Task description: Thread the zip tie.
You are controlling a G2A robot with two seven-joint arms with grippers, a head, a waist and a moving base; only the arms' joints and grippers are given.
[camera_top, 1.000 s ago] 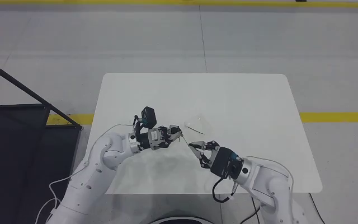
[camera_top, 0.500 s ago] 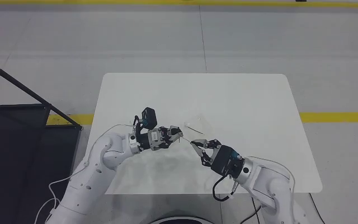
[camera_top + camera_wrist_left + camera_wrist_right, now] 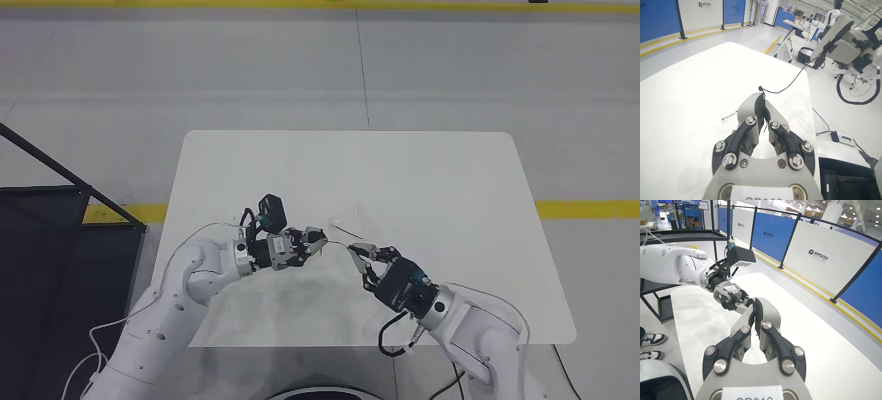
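Note:
A thin black zip tie (image 3: 778,92) hangs in the air between my two grippers, above the near middle of the white table (image 3: 450,180). My left gripper (image 3: 762,98) is shut on the strap just behind its small square head (image 3: 760,88). From there the strap curves away to my right gripper (image 3: 817,56), which is shut on the far end. From above, the left gripper (image 3: 316,240) and the right gripper (image 3: 354,251) stand tip to tip, a short gap apart. In the right wrist view its own gripper (image 3: 755,303) sits just in front of the left one (image 3: 745,306).
A clear plastic sleeve (image 3: 347,216) lies flat on the table just beyond the grippers, with another thin tie (image 3: 728,116) at its edge. A black frame (image 3: 60,180) stands off the table's left side.
The right gripper has moved a little away from the robot and to the right. The left gripper has hardly moved.

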